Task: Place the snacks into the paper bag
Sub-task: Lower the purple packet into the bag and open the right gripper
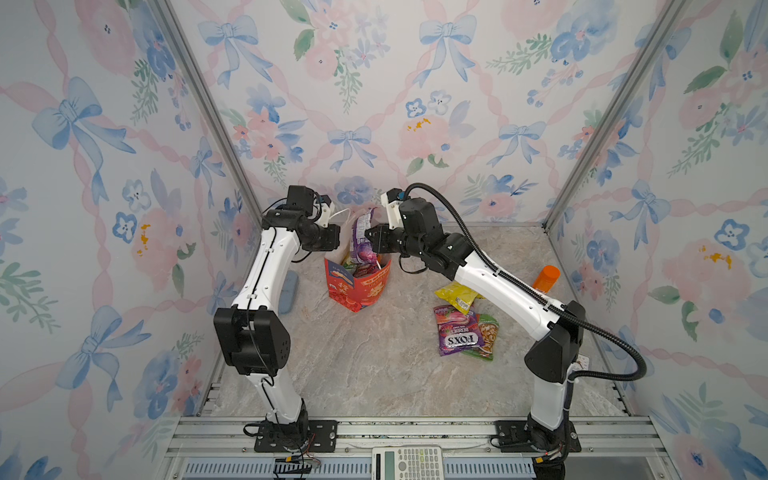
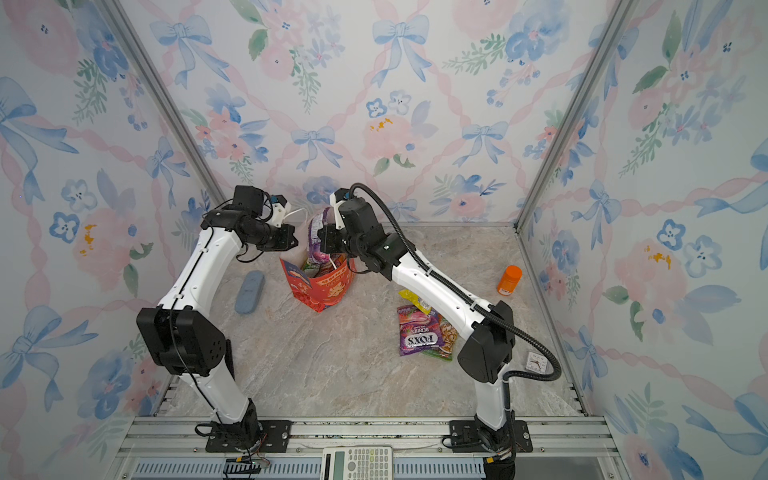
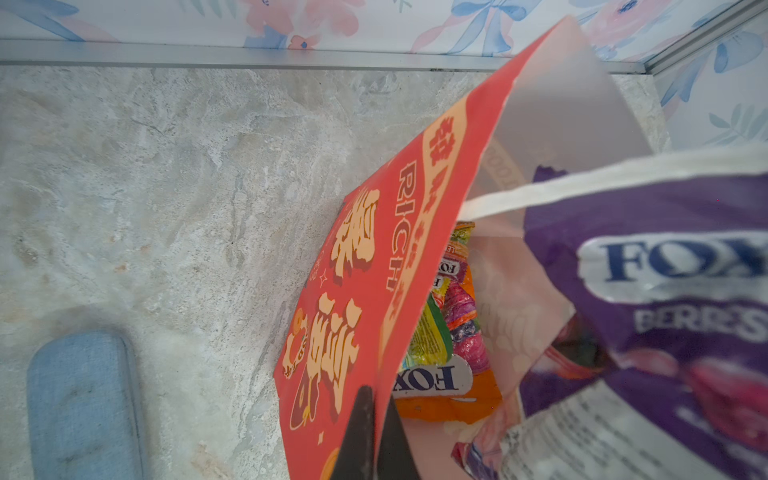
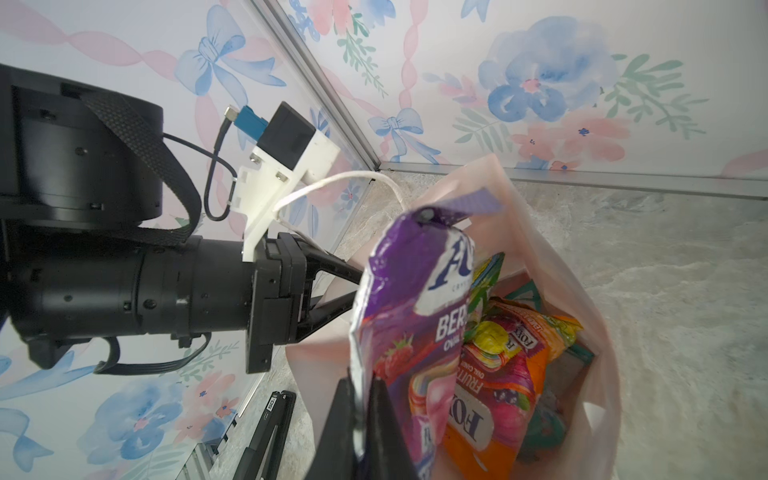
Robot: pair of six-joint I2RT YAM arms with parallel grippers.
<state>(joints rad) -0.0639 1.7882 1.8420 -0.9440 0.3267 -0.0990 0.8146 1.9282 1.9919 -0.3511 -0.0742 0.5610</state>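
Note:
The red paper bag (image 1: 360,293) (image 2: 322,291) stands open at the middle back of the table. My left gripper (image 3: 376,415) (image 1: 334,241) is shut on the bag's red wall (image 3: 357,291) at the rim. My right gripper (image 4: 363,388) (image 1: 370,241) is shut on a purple FOX'S snack packet (image 4: 411,311) (image 3: 665,291) (image 2: 318,237), which hangs upright in the bag's mouth. Several snacks (image 4: 498,395) lie inside the bag. On the table to the right lie a purple packet (image 1: 456,332), a green one (image 1: 484,336) and a yellow one (image 1: 457,295).
An orange bottle (image 1: 546,279) stands at the right wall. A blue-grey case (image 2: 249,291) (image 3: 83,407) lies left of the bag. A calculator (image 1: 407,461) sits on the front rail, and a small clock (image 2: 536,360) lies by the right arm's base.

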